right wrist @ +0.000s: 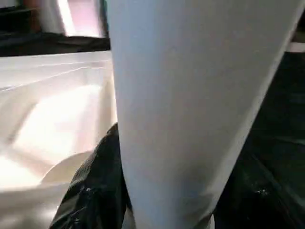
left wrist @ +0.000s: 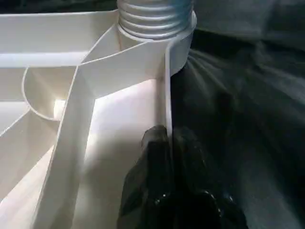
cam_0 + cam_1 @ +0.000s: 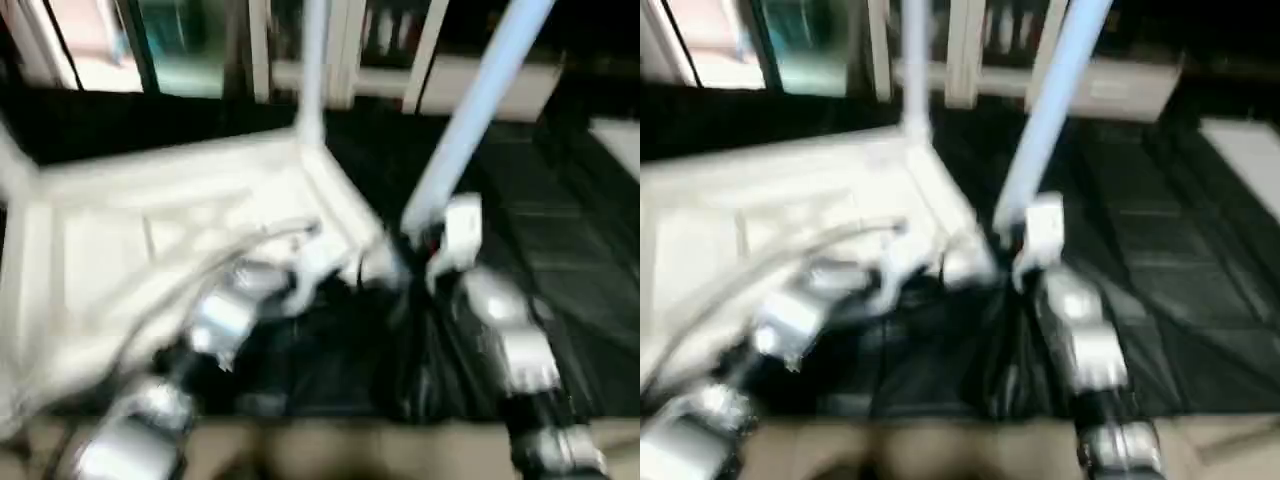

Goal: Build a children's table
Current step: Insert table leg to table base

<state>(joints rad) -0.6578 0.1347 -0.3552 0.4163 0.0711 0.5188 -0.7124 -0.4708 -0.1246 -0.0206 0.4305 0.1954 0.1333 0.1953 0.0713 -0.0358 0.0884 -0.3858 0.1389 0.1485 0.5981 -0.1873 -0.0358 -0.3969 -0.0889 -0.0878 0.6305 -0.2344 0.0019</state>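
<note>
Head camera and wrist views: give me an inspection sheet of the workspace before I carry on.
Surface: black sheet over the work table.
Job's things: table top upside down, ribs up; one leg stands in the far corner socket; a second leg leans above the near corner.
Clutter: nothing seen.
Hands: left hand shut on the top's rim; right hand shut on the leaning leg.
Cables: one runs along the left forearm.
Surroundings: white cabinets with glass doors behind.
</note>
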